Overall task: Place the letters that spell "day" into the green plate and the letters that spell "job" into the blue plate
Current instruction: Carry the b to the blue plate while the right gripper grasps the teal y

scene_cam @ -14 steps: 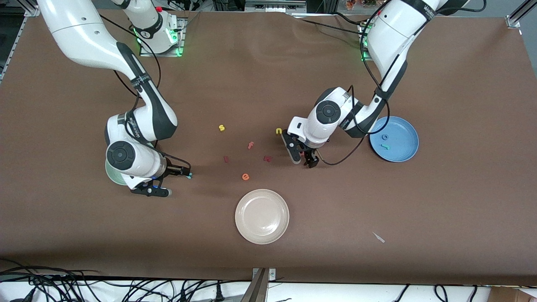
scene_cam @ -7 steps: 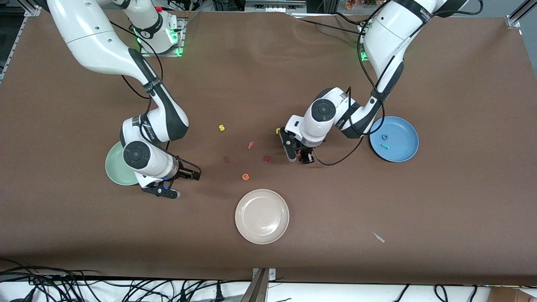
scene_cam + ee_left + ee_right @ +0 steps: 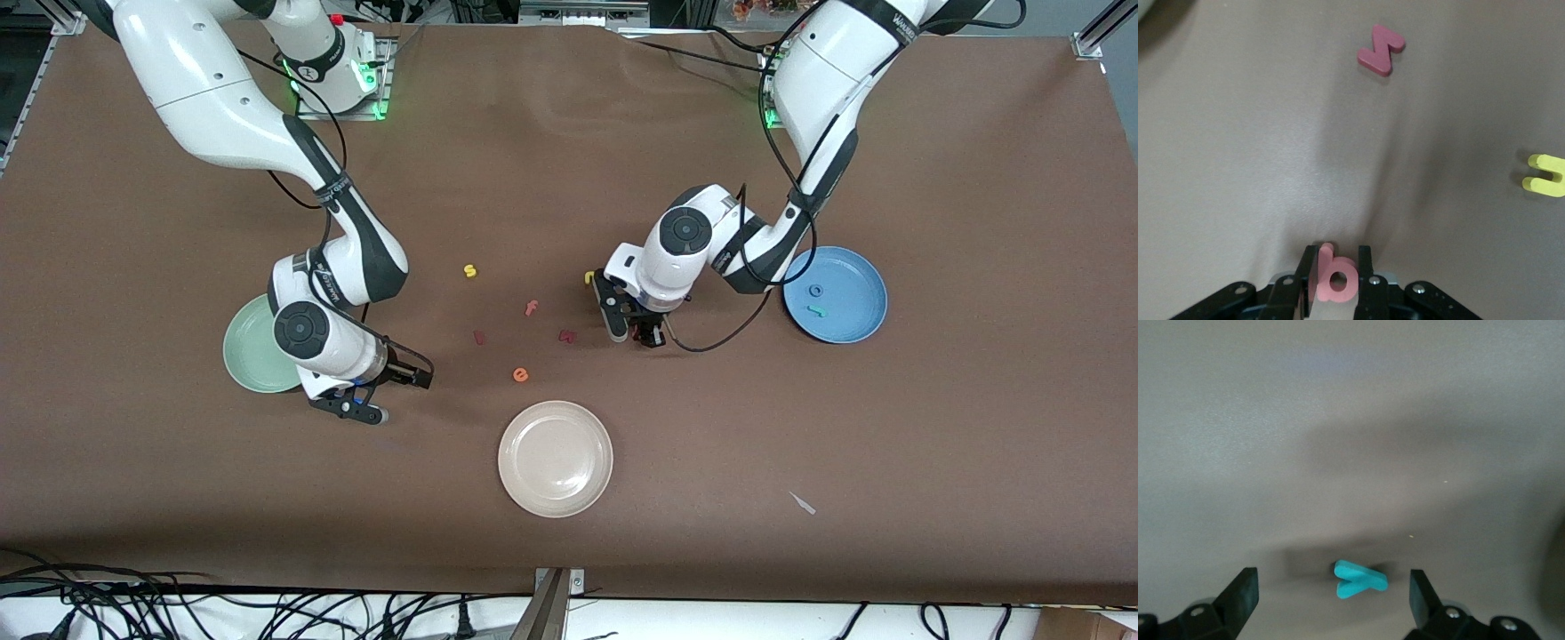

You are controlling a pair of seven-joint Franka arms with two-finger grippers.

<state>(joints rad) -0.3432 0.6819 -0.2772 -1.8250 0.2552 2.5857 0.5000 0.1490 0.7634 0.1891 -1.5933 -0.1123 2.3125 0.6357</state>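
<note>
Left gripper (image 3: pixel 1336 277) clamped, right gripper (image 3: pixel 1331 597) agape.

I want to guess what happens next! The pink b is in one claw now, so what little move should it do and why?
Probably lift. The left claw is shut on the pink b, still low over the table, so raising it should come first, then carrying it to the blue plate, where the o and j already lie.

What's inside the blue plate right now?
The blue plate holds a blue "o" and a teal "j". The left arm covers a bit of its rim; anything there is hidden. The pink "b" is in the left gripper.
</note>
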